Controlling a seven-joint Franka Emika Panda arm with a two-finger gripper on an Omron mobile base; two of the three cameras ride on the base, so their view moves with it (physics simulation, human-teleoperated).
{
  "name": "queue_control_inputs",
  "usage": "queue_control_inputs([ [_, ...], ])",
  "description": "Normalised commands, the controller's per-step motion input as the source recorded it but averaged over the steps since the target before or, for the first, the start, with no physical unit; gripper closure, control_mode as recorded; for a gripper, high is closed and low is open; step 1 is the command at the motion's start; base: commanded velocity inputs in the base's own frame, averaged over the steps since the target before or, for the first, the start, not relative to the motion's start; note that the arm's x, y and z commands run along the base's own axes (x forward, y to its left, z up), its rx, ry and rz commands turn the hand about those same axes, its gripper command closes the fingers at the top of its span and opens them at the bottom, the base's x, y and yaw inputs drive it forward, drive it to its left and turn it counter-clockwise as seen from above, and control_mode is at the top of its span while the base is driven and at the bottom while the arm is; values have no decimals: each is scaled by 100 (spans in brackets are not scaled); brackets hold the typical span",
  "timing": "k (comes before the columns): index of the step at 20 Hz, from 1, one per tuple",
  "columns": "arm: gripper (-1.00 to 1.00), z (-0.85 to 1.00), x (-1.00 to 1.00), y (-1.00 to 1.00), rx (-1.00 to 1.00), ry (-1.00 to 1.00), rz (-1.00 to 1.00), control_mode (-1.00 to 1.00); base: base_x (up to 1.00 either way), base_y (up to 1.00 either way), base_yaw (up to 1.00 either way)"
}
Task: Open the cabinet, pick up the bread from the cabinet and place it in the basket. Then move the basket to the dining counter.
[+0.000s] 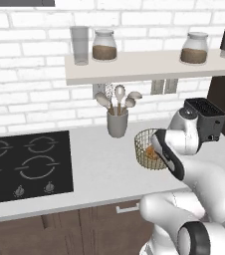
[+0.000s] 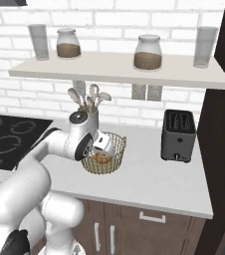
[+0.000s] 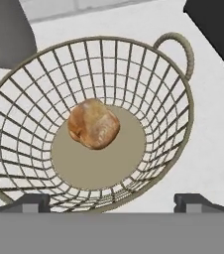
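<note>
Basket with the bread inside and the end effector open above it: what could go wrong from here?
1. The basket has thin mesh walls and a narrow rim; a grip there may slip or tilt it.
2. The bread lies loose on the basket floor, so it could roll out on a tilt.
3. The utensil cup and toaster stand close by; a swing could knock them.

No readable text, labels, brands or numbers on anything in view.
</note>
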Motion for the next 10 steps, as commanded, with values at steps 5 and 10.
queue_control_inputs([
  [5, -100, 11, 48, -25, 11, 29, -3, -100, 0, 0, 0],
  [10, -100, -2, -4, -35, 6, 8, -6, -100, 0, 0, 0],
])
